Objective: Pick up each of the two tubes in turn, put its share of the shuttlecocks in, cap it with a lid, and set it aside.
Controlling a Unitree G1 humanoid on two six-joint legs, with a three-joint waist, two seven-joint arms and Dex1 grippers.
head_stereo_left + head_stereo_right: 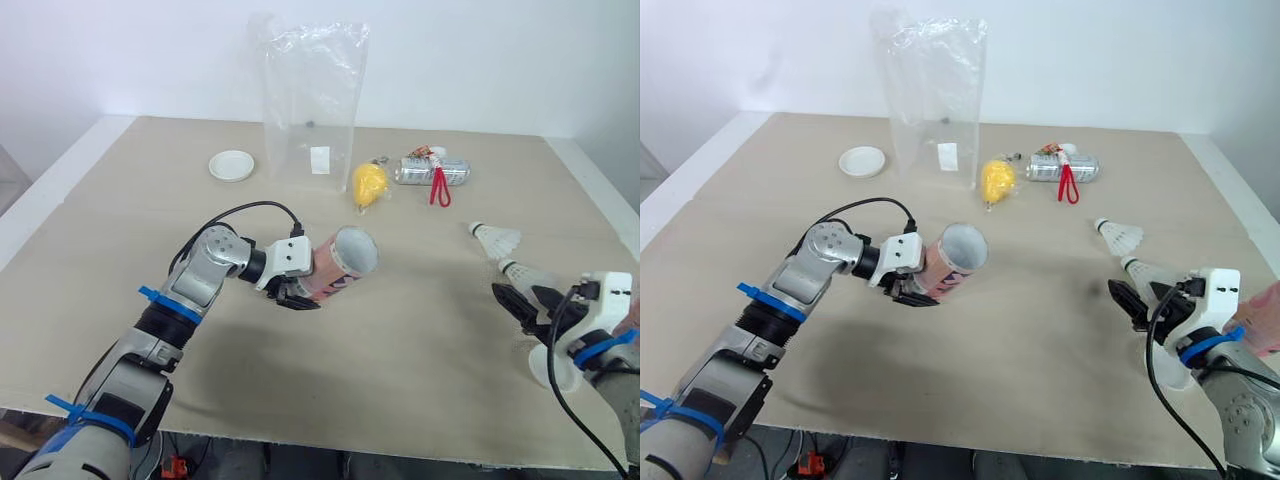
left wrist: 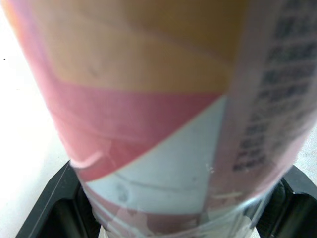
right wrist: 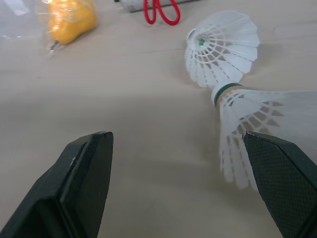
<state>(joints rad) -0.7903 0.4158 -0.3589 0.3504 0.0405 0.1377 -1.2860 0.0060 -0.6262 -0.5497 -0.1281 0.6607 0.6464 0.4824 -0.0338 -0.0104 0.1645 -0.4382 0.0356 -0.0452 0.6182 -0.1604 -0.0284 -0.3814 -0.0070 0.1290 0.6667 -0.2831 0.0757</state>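
Pink-and-white cardboard tube (image 1: 340, 262) sits clamped in the left gripper (image 1: 297, 292), tilted above the beige table (image 1: 420, 340), open mouth facing right, probably to receive its share. Right gripper (image 3: 177, 141) hangs spread wide beside two white feathered shuttlecocks (image 3: 257, 116) lying there, seemingly lining up a grab.

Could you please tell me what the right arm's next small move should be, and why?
Probably ease the open right claw over the nearer shuttlecock and close: it lies off-centre before the claw, and the left claw holds the tube ready.
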